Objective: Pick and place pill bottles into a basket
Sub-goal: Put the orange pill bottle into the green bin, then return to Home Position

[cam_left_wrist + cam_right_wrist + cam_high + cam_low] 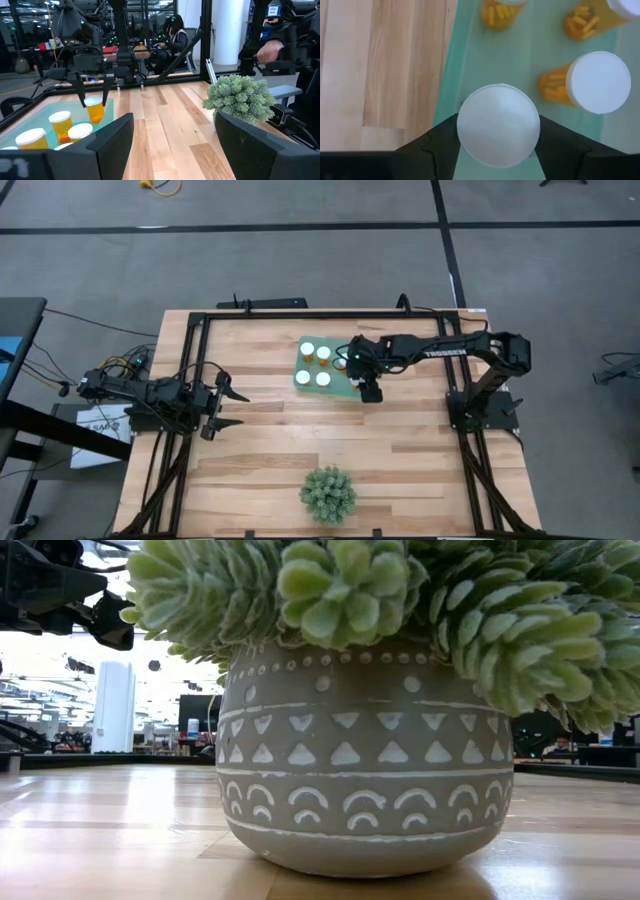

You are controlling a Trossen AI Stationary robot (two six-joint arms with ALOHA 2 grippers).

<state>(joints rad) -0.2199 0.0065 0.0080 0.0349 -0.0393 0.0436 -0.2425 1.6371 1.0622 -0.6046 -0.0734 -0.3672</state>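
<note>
Over the near right corner of the basket [300,376] my right gripper [498,131] hangs with its fingers pressed to both sides of a pill bottle [498,125], whose white cap fills the space between them. From my left wrist camera I see that bottle [94,109] pinched between two thin fingers, its amber body inside the tray's wall; whether its base touches the tray floor I cannot tell. Five more pill bottles stand upright in the basket, their white caps showing from above: three toward the far side [307,349] [323,353] and two nearer [303,377] [323,378]. Through my right wrist camera the closest of them [598,82] sits just beside the one I hold, apart from it, with orange pills showing through its side. The basket lies on the far middle of the wooden table [270,460]. My left gripper [225,408] waits at the table's left side, well apart from the basket, its fingers spread wide and holding nothing. A potted plant [328,493] with spiky green leaves stands at the near edge of the table, and its patterned grey pot [365,770] fills most of the low view
</note>
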